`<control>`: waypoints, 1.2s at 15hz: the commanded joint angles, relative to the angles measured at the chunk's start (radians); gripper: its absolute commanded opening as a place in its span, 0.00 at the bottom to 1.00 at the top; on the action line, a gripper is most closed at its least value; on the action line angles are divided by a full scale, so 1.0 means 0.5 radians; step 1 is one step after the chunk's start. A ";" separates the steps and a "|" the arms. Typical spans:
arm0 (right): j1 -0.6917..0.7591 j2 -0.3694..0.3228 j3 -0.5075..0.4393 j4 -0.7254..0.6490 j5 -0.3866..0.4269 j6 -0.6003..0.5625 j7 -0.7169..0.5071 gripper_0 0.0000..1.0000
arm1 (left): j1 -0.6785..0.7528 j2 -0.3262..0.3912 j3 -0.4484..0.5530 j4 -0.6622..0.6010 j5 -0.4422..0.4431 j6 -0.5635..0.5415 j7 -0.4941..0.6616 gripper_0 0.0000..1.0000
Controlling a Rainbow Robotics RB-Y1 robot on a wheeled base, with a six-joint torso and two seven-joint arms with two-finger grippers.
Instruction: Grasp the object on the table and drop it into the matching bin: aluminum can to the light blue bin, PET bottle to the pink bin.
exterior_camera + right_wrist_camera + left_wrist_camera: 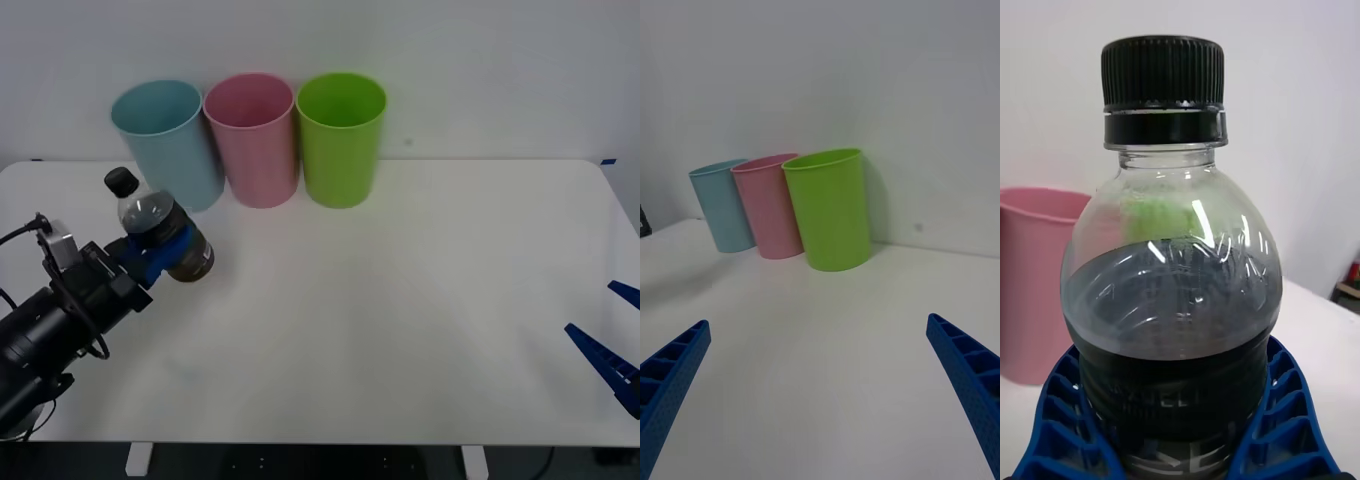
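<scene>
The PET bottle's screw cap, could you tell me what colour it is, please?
Black, ribbed around its side; the PET bottle's cap shows best in the left wrist view.

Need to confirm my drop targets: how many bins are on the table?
3, in a row at the table's far edge: light blue bin on the left, pink bin in the middle, green bin on the right. None seems hidden.

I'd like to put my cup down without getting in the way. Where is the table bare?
The table is bare across its middle and right, between the green bin and the open right gripper. The far left is crowded: the light blue bin, the pink bin, and the left gripper holding the bottle.
</scene>
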 commanded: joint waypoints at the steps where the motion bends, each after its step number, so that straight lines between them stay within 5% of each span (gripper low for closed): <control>1: 0.000 0.000 0.000 0.000 0.000 0.000 0.000 1.00 | -0.063 -0.002 0.020 -0.127 -0.061 0.052 0.240 0.01; 7: 0.000 0.000 0.000 0.000 0.000 0.000 0.000 1.00 | -0.315 -0.002 0.039 -0.170 -0.178 0.267 0.495 0.01; 13: 0.000 0.000 0.000 0.000 0.000 0.000 0.000 1.00 | -0.591 -0.002 0.023 -0.170 -0.481 0.552 0.799 0.02; 18: 0.000 0.000 0.000 0.000 0.000 0.000 0.000 1.00 | -0.870 -0.002 -0.017 0.060 -0.705 0.700 0.909 0.03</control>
